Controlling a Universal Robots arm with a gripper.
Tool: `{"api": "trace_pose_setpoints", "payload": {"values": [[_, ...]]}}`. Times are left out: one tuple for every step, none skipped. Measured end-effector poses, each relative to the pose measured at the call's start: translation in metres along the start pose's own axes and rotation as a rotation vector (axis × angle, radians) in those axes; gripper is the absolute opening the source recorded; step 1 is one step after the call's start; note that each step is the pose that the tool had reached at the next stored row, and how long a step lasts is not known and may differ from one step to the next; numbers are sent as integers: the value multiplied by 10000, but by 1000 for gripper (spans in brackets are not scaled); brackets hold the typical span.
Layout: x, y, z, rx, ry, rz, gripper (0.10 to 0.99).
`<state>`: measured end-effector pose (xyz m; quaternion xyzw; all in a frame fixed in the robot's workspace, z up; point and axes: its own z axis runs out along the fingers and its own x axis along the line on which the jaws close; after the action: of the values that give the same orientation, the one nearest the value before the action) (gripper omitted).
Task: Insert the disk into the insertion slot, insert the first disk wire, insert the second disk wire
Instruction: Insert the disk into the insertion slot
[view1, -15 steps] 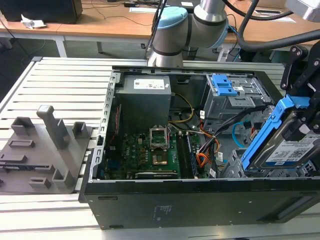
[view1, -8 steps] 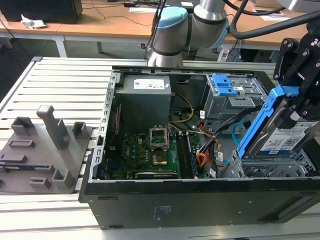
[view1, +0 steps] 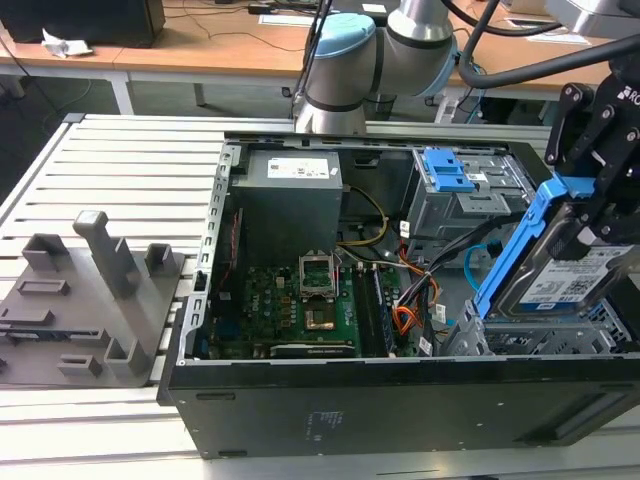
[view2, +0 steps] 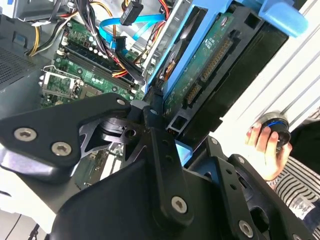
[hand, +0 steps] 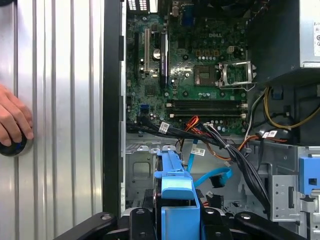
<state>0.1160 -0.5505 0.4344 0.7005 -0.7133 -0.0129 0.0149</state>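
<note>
My gripper (view1: 592, 222) is shut on the disk (view1: 578, 278), a silver drive with a white-and-blue label in a bright blue carrier (view1: 518, 250). The disk hangs tilted over the insertion slot (view1: 535, 340), a grey perforated cage at the open case's corner on the exterior view's right, with its lower edge close to the cage top. In the second wrist view the disk's green circuit board (view2: 210, 55) faces the camera beside a black finger (view2: 156, 131). In the first wrist view the blue carrier (hand: 175, 192) sits above the cage (hand: 141, 167). The light-blue second disk wire (view1: 474, 262) loops loose nearby (hand: 212, 176).
A grey bay with blue latches (view1: 455, 185) stands behind the cage. An orange wire bundle (view1: 405, 320) and black cables cross beside the motherboard (view1: 290, 310). A person's hand (hand: 12, 117) rests on a round black knob on the slatted table. A grey fixture block (view1: 95, 300) sits on the exterior view's left.
</note>
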Motion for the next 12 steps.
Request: {"api": "trace_pose_setpoints", "payload": {"values": [[0,0,5,0,-2,0,365],[0,0,12,-1,-2,0,365],[0,-1,20,-1,-2,0,365],[0,-1,30,-1,4,1,365],[0,-2,51,-2,7,1,365],[2,-3,81,-1,-23,0,365],[1,-3,81,-1,-5,1,365],[-1,-3,84,-1,0,1,365],[-1,-4,107,-1,0,1,365],[-1,-5,129,-1,0,1,365],[-1,-6,149,-1,-1,1,365],[-1,-6,170,-1,-2,1,365]]}}
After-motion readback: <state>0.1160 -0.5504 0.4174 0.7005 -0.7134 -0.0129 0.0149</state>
